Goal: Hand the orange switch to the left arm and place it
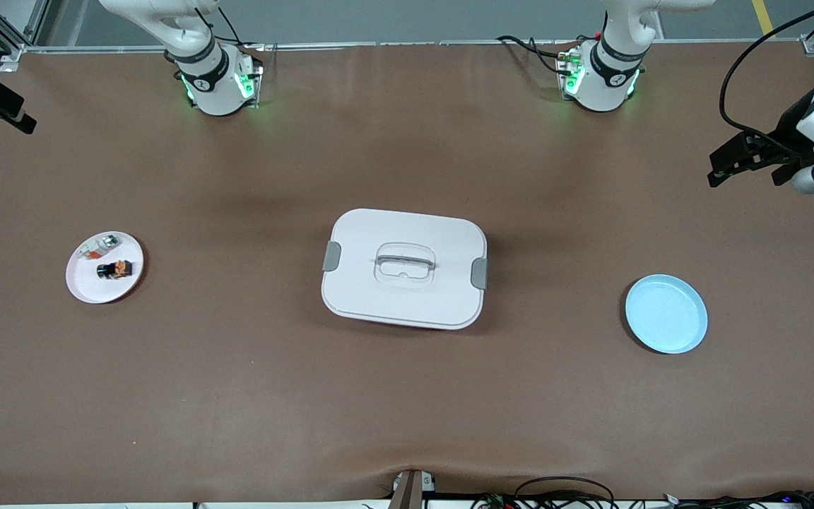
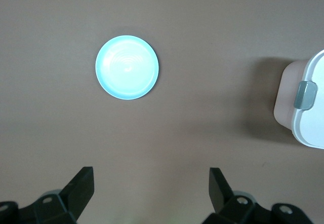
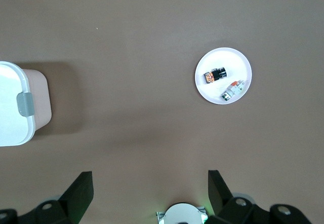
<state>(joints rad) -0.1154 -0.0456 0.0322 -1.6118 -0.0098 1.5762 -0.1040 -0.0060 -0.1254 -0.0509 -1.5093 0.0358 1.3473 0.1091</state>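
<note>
The orange switch (image 1: pixel 116 269) (image 3: pixel 215 75), a tiny black cylinder with an orange end, lies on a pink plate (image 1: pixel 92 286) (image 3: pixel 223 59) toward the right arm's end of the table. The white box (image 1: pixel 404 268) (image 2: pixel 309 127) (image 3: pixel 12 117) with grey latches stands mid-table, lid on. My right gripper (image 1: pixel 8 113) (image 3: pixel 150 179) hangs high over the right arm's end of the table, open and empty. My left gripper (image 1: pixel 746 170) (image 2: pixel 151 176) hangs high over the left arm's end, also open and empty.
A small silver-white piece with a red bit (image 1: pixel 101 247) (image 3: pixel 233 90) shares the pink plate with the switch. An empty blue plate (image 1: pixel 665 313) (image 2: pixel 127 67) sits toward the left arm's end. Brown cloth covers the table; cables run along its front edge.
</note>
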